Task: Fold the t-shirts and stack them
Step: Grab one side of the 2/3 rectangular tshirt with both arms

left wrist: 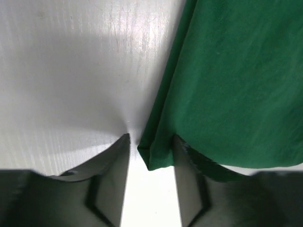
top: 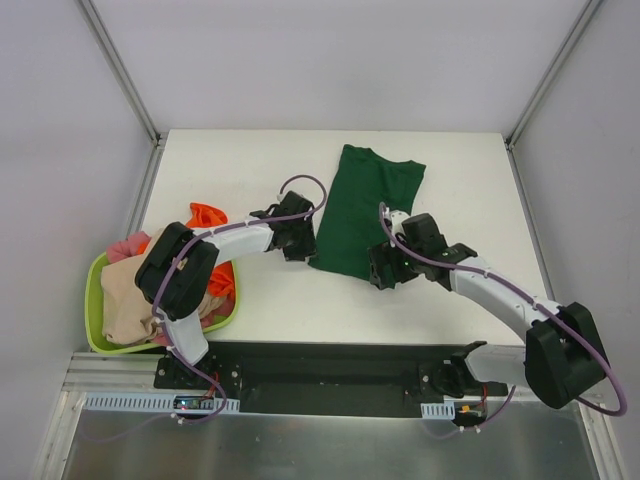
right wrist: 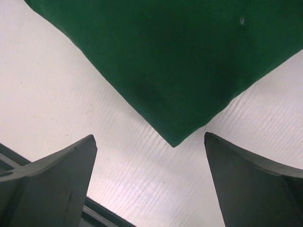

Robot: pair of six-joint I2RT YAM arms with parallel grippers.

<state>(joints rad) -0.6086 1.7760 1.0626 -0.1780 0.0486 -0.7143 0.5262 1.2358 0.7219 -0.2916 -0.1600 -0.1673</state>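
A dark green t-shirt (top: pixel 362 210) lies folded lengthwise on the white table, its lower end toward the arms. My left gripper (top: pixel 300 240) is at the shirt's near-left corner. In the left wrist view that green corner (left wrist: pixel 156 151) sits between the half-closed jaws of the left gripper (left wrist: pixel 151 139); it lies against the right finger and a narrow gap shows on the left. My right gripper (top: pixel 385 272) is at the near-right corner. It stands wide open (right wrist: pixel 149 137), and the shirt's corner (right wrist: pixel 175 137) points down between the fingers without touching them.
A lime-green basket (top: pixel 95 300) stands at the table's left edge, by the left arm's elbow. It holds orange (top: pixel 207 214), pink (top: pixel 125 247) and beige (top: pixel 130 300) t-shirts. A black rail runs along the near edge of the table (top: pixel 250 300).
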